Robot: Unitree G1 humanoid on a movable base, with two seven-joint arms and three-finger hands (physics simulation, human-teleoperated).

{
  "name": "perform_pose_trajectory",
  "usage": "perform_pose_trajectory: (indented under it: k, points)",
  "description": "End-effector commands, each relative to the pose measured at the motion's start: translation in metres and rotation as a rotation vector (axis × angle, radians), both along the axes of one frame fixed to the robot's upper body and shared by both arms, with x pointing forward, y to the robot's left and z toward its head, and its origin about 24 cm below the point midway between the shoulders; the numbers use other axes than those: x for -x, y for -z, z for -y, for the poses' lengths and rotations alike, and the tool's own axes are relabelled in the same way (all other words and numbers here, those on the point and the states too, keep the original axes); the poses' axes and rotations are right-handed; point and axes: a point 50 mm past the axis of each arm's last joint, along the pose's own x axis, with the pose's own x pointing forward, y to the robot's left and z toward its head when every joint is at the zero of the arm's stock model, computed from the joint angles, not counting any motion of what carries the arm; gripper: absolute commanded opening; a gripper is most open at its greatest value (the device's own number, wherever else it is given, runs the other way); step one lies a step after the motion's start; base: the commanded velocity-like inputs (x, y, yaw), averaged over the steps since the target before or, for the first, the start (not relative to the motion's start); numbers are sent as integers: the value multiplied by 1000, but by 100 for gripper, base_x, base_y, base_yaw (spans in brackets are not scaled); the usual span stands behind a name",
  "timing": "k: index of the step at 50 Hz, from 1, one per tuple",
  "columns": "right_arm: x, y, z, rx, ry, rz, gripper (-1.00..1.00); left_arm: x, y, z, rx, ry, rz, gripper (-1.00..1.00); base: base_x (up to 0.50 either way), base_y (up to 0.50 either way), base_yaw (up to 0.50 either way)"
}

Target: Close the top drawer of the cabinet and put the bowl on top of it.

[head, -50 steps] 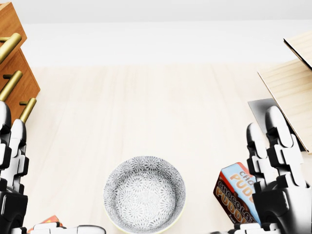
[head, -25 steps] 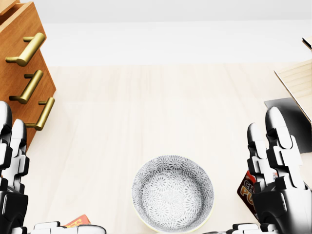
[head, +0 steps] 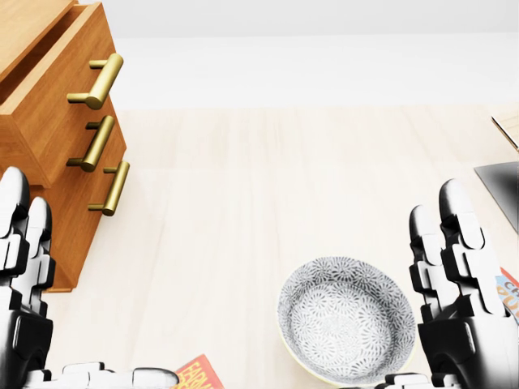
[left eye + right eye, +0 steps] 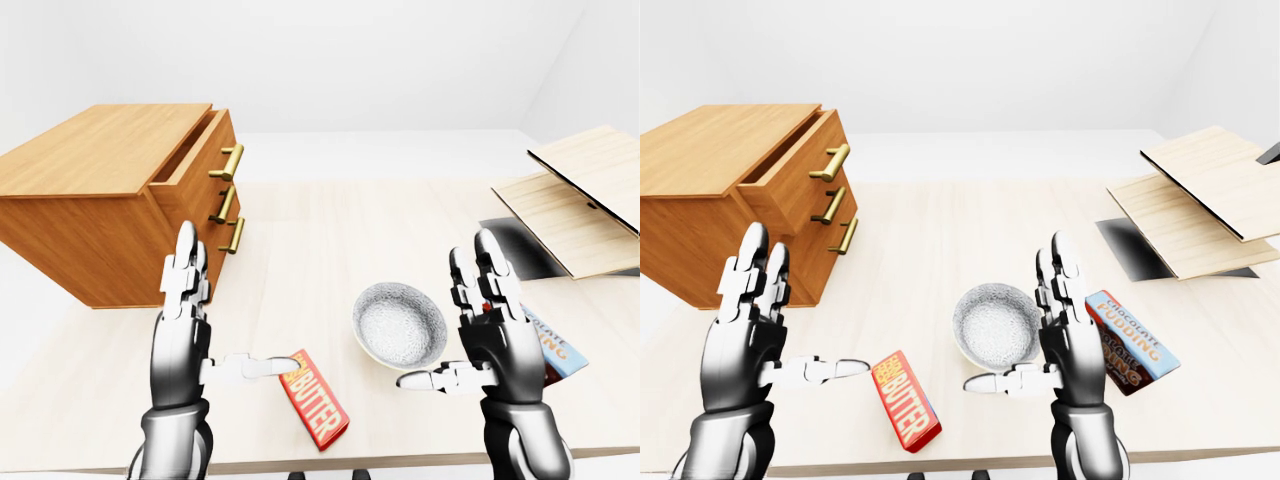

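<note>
Overall: you are looking down over a pale wooden table (image 4: 330,230), and the task's things are all in view.
Cabinet (image 4: 100,190): wooden, at the table's left end, with three drawers and brass handles (image 3: 97,81).
Top drawer (image 4: 790,175): pulled out, its front standing proud of the two below.
Bowl (image 3: 347,320): upright on the table, grey-white floral pattern, well apart from the cabinet.
Red box (image 4: 905,400): flat on the table, left of the bowl; white lettering reads "BUTTER".
Blue-and-brown box (image 4: 1130,340): flat, right of the bowl; reads "CHOCOLATE PUDDING".
Left hand (image 4: 183,330): wide, fingers straight up, thumb pointing inward toward the red box, gripping nothing.
Right hand (image 4: 497,335): wide likewise, just beside the bowl, thumb toward it without touching.
Boards (image 4: 1200,200): pale wood, tilted, at the right edge of the eye views.
</note>
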Motion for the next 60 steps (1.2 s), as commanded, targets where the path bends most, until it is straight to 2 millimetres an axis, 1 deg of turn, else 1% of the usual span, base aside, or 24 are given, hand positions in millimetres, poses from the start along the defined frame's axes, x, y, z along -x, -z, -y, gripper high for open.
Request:
perform_pose_trajectory:
  k: [1, 6, 7, 8, 9, 11, 16, 17, 22, 23, 27, 33, 34, 35, 38, 39, 55, 56, 57, 60]
  points:
    - [2, -1, 0, -16, -19, -3, 100, -18, 8, 2, 1, 35, -26, 100, 0, 0, 0]
    - [2, -1, 0, -16, -19, -3, 100, -18, 8, 2, 1, 35, -27, 100, 0, 0, 0]
    - [3, -3, 2, -21, -17, 7, 100, -48, 11, 7, -23, 48, -29, 100, 0, 0, 0]
    - [5, -5, 4, -27, -15, 15, 100, -66, 11, 8, -38, 52, -26, 100, 0, 0, 0]
    - [5, -6, 4, -27, -14, 18, 100, -72, 6, 12, -54, 63, -8, 100, 0, 0, 0]
    - [5, -6, 4, -28, -16, 21, 100, -76, 3, 14, -65, 69, 4, 100, 0, 0, 0]
    - [5, -6, 4, -28, -17, 21, 100, -76, 3, 14, -66, 70, 4, 100, 0, 0, 0]
    - [5, -7, 5, -33, -18, 26, 100, -93, -8, 26, -102, 98, 39, 100, 0, 0, 0]
    - [6, -7, 5, -33, -18, 26, 100, -94, -8, 27, -104, 100, 39, 100, 0, 0, 0]
    - [6, -8, 7, -39, -19, 30, 100, -114, -8, 30, -109, 93, 19, 100, 0, 0, 0]
    - [4, -5, 7, -31, -13, 17, 100, -124, -6, 32, -128, 89, 1, 100, 0, 0, 0]
    - [3, -5, 7, -31, -13, 16, 100, -124, -6, 32, -129, 89, 0, 100, 0, 0, 0]
    - [1, -3, 7, -23, -2, 2, 100, -138, -9, 32, -125, 94, -14, 100, 0, 0, 0]
    - [-1, -2, 7, -23, 2, -4, 100, -143, -8, 31, -116, 96, -25, 100, 0, 0, 0]
    - [0, -2, 7, -23, 3, -3, 100, -147, -8, 30, -112, 94, -33, 100, 0, 0, 0]
    - [1, -3, 8, -22, 3, -2, 100, -151, -6, 30, -96, 105, -50, 100, 0, 0, 0]
    - [1, -3, 8, -22, 3, -2, 100, -152, -6, 30, -94, 106, -50, 100, 0, 0, 0]
    - [0, -4, 10, -31, 11, -9, 100, -162, -3, 23, -71, 87, -81, 100, 0, 0, 0]
    - [-1, -4, 10, -35, 9, -14, 100, -172, 1, 9, -13, 55, -123, 100, 0, 0, 0]
    - [-1, -4, 10, -35, 10, -13, 100, -172, 0, 6, 14, 57, -120, 100, 0, 0, 0]
